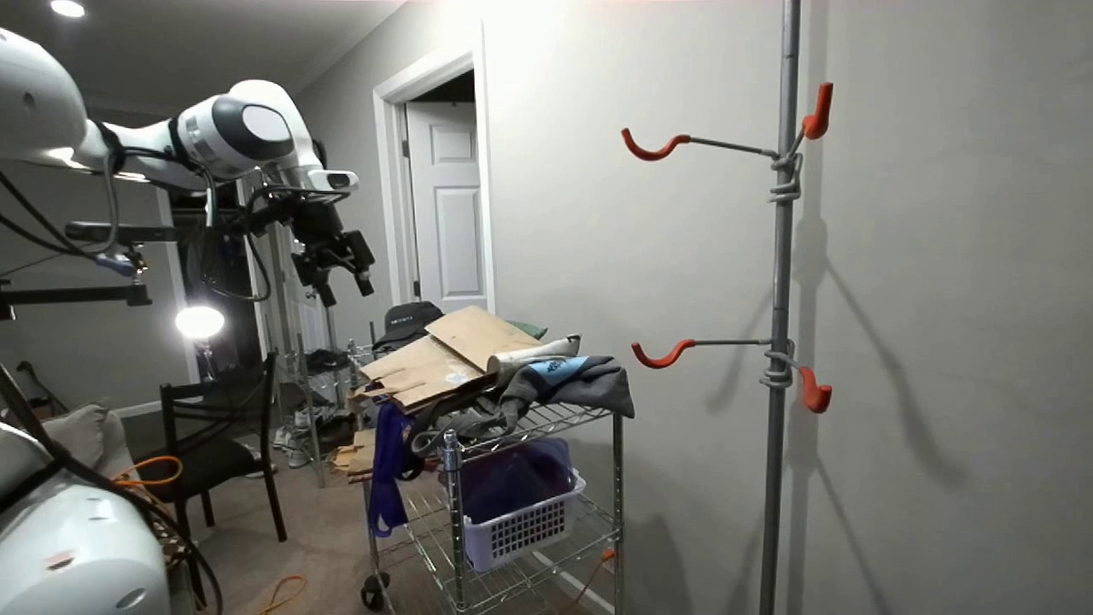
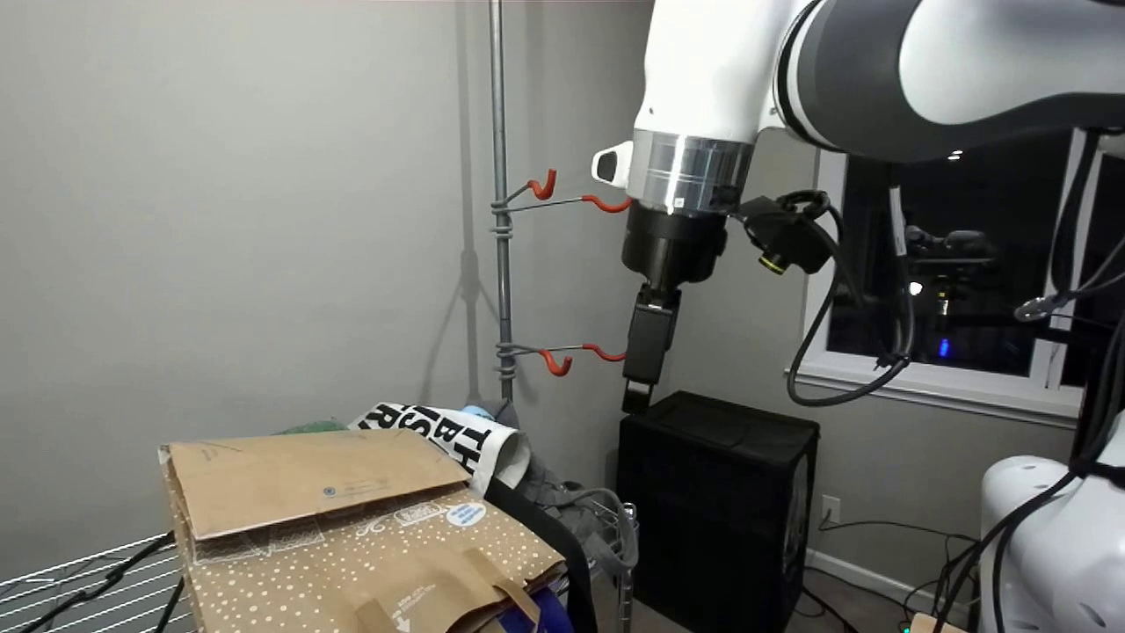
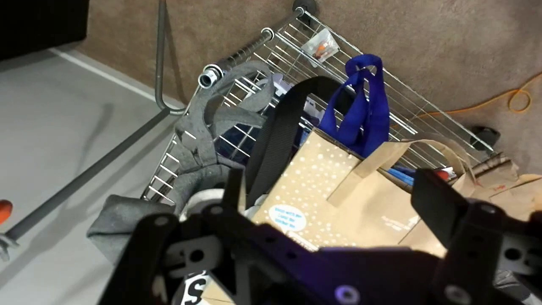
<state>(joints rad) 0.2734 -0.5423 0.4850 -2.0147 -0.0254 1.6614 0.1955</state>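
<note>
Dotted paper bag (image 3: 305, 186), lying lower than our spread, empty gripper (image 1: 346, 289): we judge this an approach, the next move calling for descent.

A grey wall (image 1: 581, 222) rises behind a metal pole (image 1: 780, 282). In an exterior view, a white door (image 1: 446, 205), dark chair (image 1: 205, 468), lit lamp (image 1: 200, 323), ceiling light (image 1: 67, 8) and brownish carpet (image 1: 329, 547) show left of the pole. In an exterior view, a large black box (image 2: 703, 501) and a dark, white-framed window (image 2: 984, 308) stand right of the pole.
</note>
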